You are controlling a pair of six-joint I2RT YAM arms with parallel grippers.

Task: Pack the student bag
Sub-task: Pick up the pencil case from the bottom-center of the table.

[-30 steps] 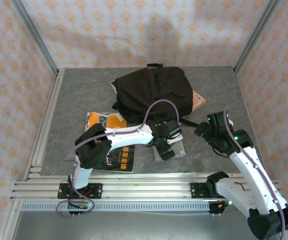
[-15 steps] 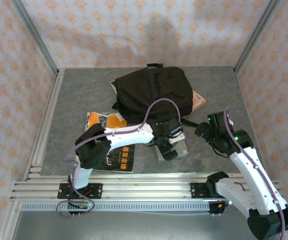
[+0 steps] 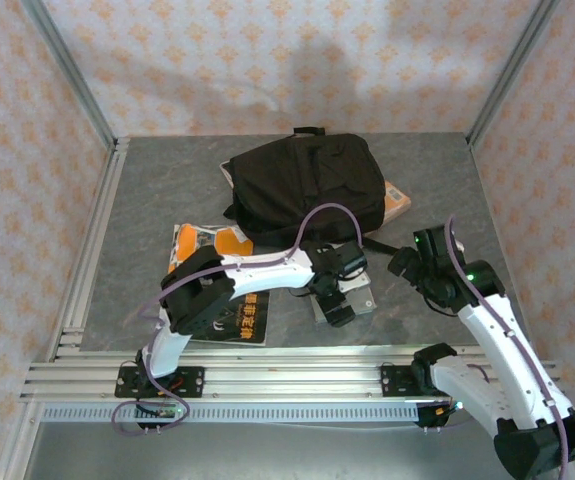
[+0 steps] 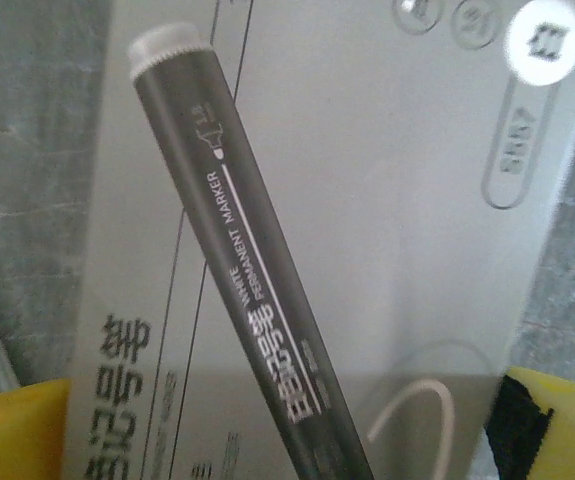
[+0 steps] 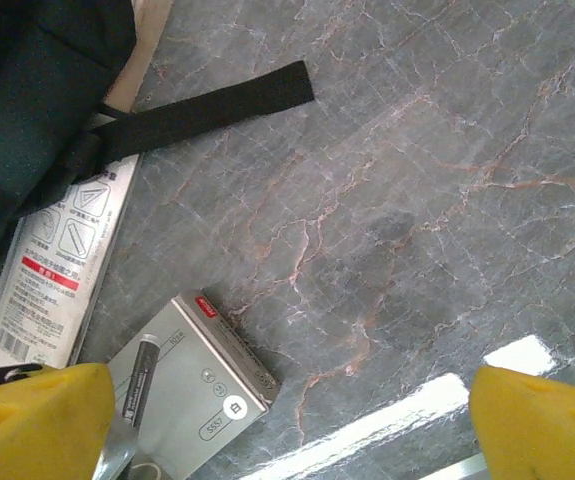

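Two yellow pads of the left gripper stand wide apart, with a grey marker pack between them; its wrist view reads "PERMANENT MARKER" on the dark pen; the right gripper gapes too, holding nothing, above bare table; a black strap lies nearby; from above, the student bag rests at the table's far middle, overlapping an orange book.

There's a grey box lying flat on the marble-look table, with a dark permanent marker printed on it. Off to the left, a black book overlaps an orange one.
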